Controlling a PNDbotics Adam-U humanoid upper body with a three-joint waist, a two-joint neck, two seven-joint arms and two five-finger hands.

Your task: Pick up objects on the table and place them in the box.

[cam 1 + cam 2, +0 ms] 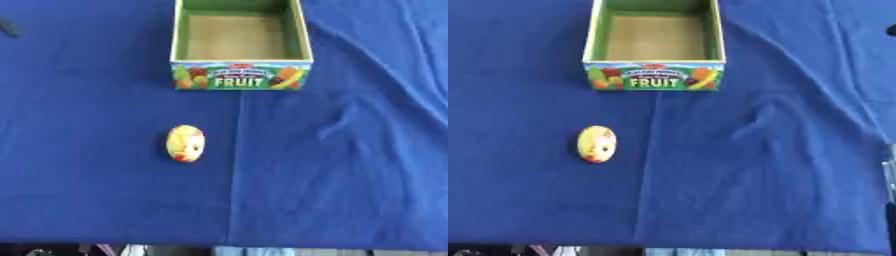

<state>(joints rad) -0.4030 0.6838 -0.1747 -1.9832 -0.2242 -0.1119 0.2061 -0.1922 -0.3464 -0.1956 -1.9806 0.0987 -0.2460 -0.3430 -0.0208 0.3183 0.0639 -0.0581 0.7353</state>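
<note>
By my reading the task stands at its opening step: one yellow oval fruit [185,143], blotched with red at its near end, lies on the blue cloth [350,190] around the middle of the tabletop, a little toward the left edge and well apart from the box [241,76]. The box sits at the far edge, roughly central, with a green rim, a bare brownish floor and the word FRUIT printed on its near wall; it looks empty (as far as its floor is visible). Neither robot hand appears in either view, so whether their fingers are released, clenched or grasping anything cannot be told. The next move probably calls for a hand to come in over the cloth, close round the fruit across its narrow width, lift it clear and carry it toward the far edge and slightly right, over the near wall, before letting go inside. The fruit's rounded form suggests it might roll if nudged rather than enclosed. The left eye view shows a small dark shape [10,27] near the far-left corner that the right eye view lacks; the right eye view instead shows a dark speck [892,30] at the right edge and a pale grey strip [889,172] beyond the cloth's right border.
</note>
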